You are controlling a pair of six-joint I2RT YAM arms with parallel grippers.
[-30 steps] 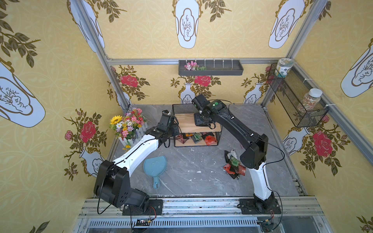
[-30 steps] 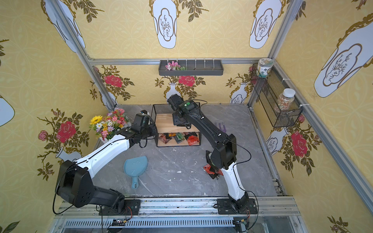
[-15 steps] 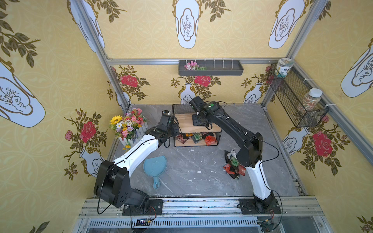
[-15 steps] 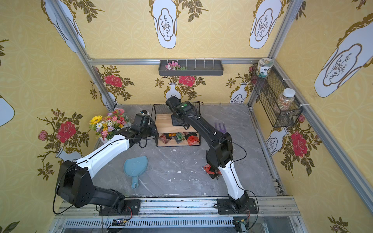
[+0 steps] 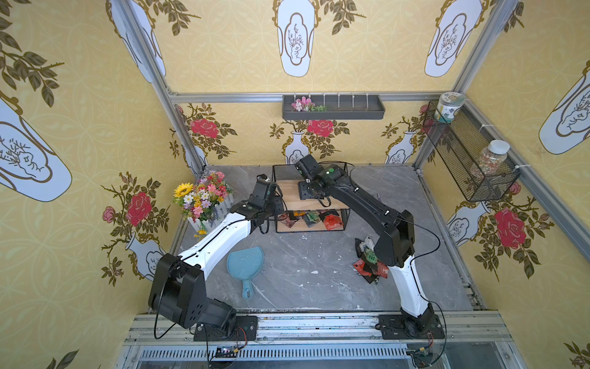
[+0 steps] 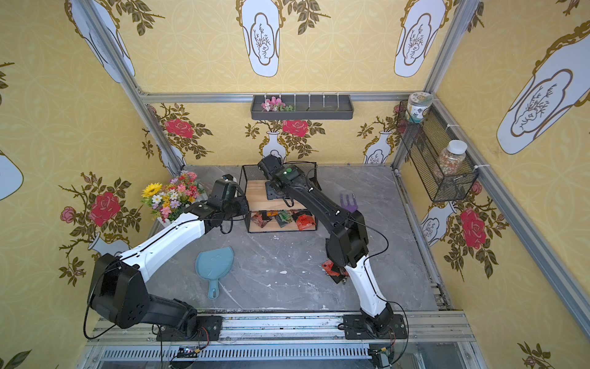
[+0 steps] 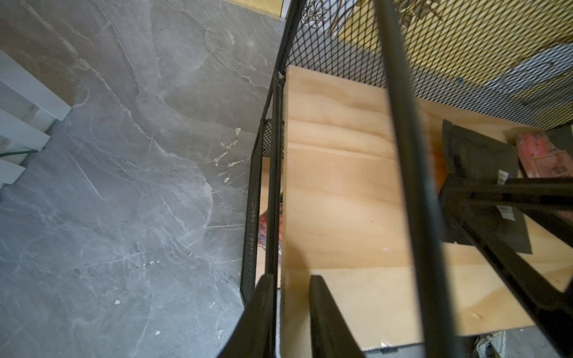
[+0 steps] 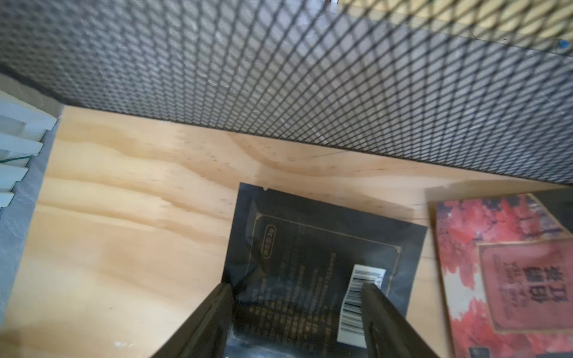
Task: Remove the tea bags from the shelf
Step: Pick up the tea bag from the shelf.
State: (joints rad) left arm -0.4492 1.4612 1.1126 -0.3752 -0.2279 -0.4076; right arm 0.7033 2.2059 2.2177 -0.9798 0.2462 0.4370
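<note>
Shift: right gripper [image 8: 297, 286] now sits further along shelf [image 5: 285, 195] top board, spread astride black tea bag [image 8: 310, 241], unpinched; pick looks next. Left gripper [image 7: 291, 279] clamps shelf side frame.

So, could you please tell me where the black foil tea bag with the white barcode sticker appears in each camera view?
In a top view: black foil tea bag, upper tier of the black wire shelf.
In a top view: tea bag, same spot.
Left wrist: tea bag beside a red foil sachet.
Right wrist: tea bag beneath the open right end effector.
Shared landmark: the light wooden top board under it.
</note>
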